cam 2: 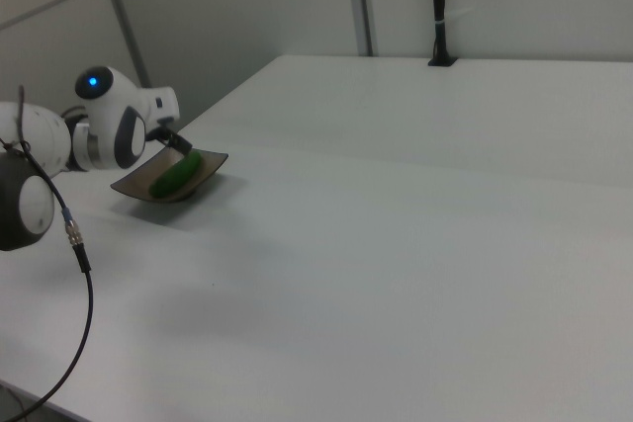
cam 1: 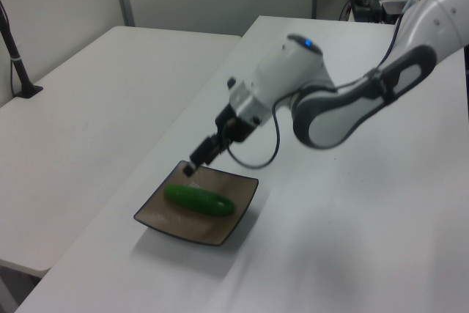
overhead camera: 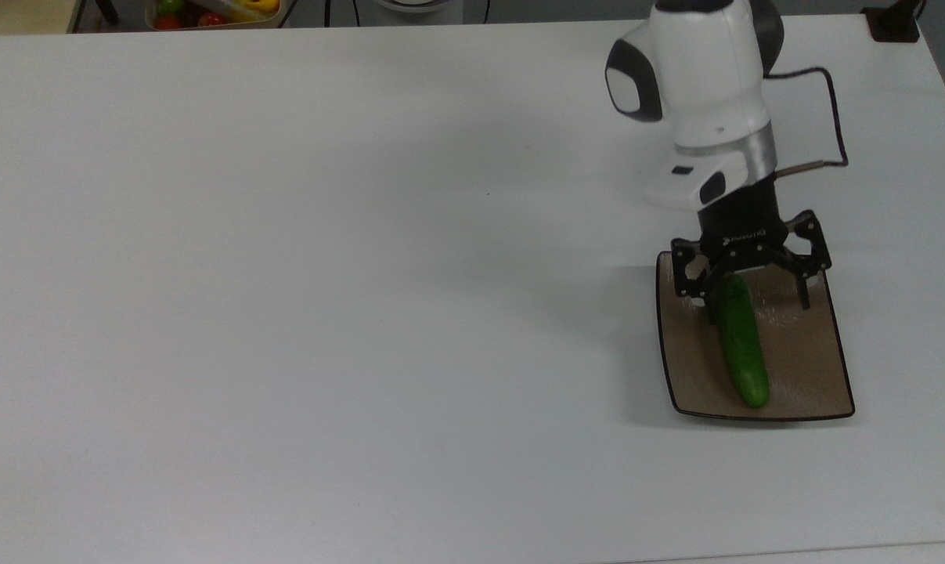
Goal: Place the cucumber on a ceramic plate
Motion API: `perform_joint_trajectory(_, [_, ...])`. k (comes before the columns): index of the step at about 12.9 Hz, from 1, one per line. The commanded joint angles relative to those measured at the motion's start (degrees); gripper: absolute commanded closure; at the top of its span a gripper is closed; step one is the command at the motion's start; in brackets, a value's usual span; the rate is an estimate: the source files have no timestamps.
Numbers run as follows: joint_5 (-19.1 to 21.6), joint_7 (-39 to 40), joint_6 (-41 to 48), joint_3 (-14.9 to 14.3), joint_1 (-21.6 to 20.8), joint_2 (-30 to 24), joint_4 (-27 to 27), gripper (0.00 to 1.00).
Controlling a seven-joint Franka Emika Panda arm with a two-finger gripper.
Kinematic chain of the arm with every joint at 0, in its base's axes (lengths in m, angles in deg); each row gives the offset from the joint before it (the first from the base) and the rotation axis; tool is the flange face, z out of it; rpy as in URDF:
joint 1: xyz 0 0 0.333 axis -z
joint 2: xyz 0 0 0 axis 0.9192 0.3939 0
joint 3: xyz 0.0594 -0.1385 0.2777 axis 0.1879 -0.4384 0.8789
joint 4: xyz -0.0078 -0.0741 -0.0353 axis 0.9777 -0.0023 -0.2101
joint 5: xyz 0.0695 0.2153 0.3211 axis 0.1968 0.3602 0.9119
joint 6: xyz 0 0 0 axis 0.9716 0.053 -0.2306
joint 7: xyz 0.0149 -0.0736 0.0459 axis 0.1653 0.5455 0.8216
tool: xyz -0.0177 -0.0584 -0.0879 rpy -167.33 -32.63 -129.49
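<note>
- White bench (overhead camera: 323, 313) carries the whole setup; a second white table stands alongside it in the left view, with plain grey wall panels behind.
- Franka arm (cam 1: 352, 100) reaches over the bench's right side in the top view; a black cable loops off its wrist.
- Bin of coloured items (overhead camera: 214, 12) sits past the bench's far edge, near the top view's upper left. Contents are too cut off to identify.
- Ceramic plate (overhead camera: 801, 368): square, glossy brown, thin black rim. It lies flat near the bench's right edge in the top view, set back from the near edge. Also seen in the left view (cam 1: 157, 218) and the right view (cam 2: 134, 188).
- Cucumber (overhead camera: 741, 339): dark green, lying flat on the plate, long axis running from the plate's far edge toward its near edge in the top view. All of it appears to sit inside the rim. Left view (cam 1: 198, 200) shows it resting along the plate's middle; right view (cam 2: 176, 175) agrees.
- End effector (overhead camera: 755, 305): fingers spread wide, nothing pinched. In the left view (cam 1: 192, 167) it hangs above the plate's far edge, clear of the cucumber.
- Progress, by judgement: placement looks done, since the cucumber rests on the plate with no grip on it. What seems left is for the arm to retreat clear of the plate.
- Risk, by judgement: low; one finger passes close by the cucumber's far end in the top view.
</note>
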Motion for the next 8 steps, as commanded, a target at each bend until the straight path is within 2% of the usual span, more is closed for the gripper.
perform_joint_trajectory(1, [-1.2,-0.8,10.8,0.1,4.1,-15.4,9.8,0.00])
perform_joint_trajectory(8, [-1.8,-0.8,60.2,0.1,13.9,-38.0,11.4,0.00])
